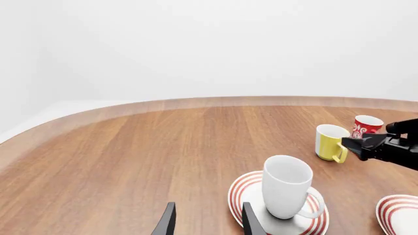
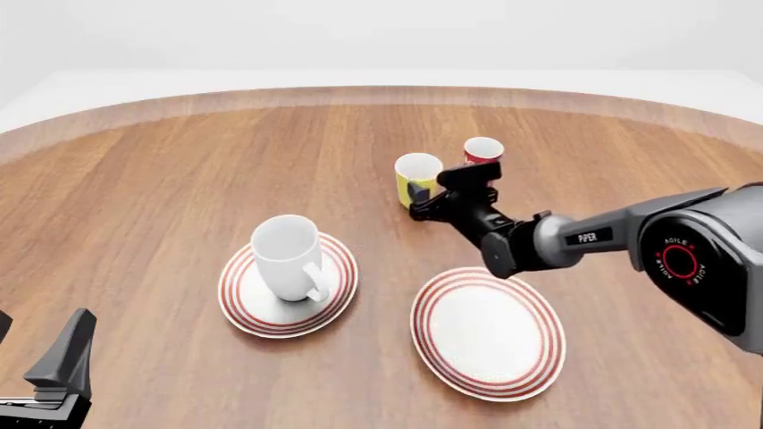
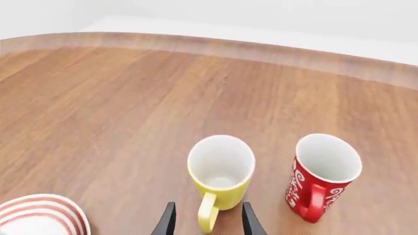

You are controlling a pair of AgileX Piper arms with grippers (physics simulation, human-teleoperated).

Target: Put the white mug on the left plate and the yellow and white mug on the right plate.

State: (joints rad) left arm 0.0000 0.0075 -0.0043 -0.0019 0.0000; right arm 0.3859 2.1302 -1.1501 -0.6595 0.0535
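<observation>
Standing upright, yellow and white mug (image 3: 220, 169) points handle toward right hand (image 3: 204, 218).

In the front view, the black right gripper (image 2: 420, 204) hides the handle and lower side of the small yellow mug with white inside (image 2: 416, 172). The picture's bottom edge crops the black left gripper (image 2: 54, 375).

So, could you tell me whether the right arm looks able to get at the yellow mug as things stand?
Probably yes. The right tool is open and already at the yellow mug, its handle sitting between the fingers. The red cup stands apart beside it, so nothing blocks the way.
</observation>
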